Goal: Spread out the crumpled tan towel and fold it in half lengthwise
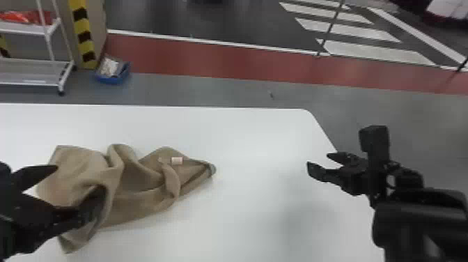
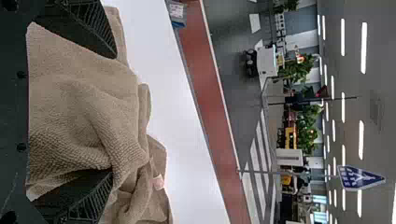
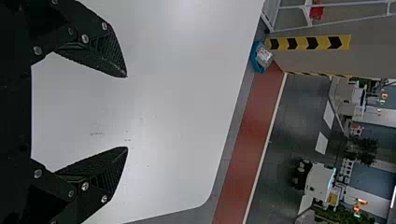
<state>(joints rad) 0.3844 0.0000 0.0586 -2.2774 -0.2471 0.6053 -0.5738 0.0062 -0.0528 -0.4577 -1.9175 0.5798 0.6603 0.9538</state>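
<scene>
Tan towel [image 1: 139,205] found crumpled on worktop [image 1: 250,139], left of frame. Left claw [image 1: 78,186], lower left: open, above the towel. Right claw [image 1: 318,160], right of frame: part open.

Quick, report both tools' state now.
Left tool: open, above the towel.
Right tool: open, holding nothing.

The crumpled tan towel [image 1: 139,188] lies bunched in loose folds on the white table [image 1: 257,139].
</scene>
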